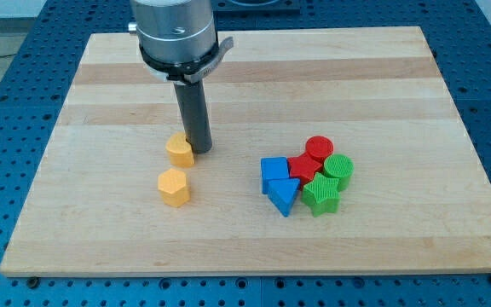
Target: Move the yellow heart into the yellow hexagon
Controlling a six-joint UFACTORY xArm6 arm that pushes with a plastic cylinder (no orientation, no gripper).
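The yellow heart (pixel 179 150) lies left of the board's middle. The yellow hexagon (pixel 174 187) sits just below it, toward the view's bottom, with a small gap between them. My tip (pixel 199 150) is the lower end of the dark rod and stands right beside the heart's right side, touching or nearly touching it.
A cluster of blocks lies to the view's right: a blue cube (pixel 274 170), a blue triangle (pixel 284 197), a red star (pixel 304 167), a red cylinder (pixel 319 147), a green cylinder (pixel 338 169) and a green star (pixel 321 195). The wooden board (pixel 101 85) ends in edges on all sides.
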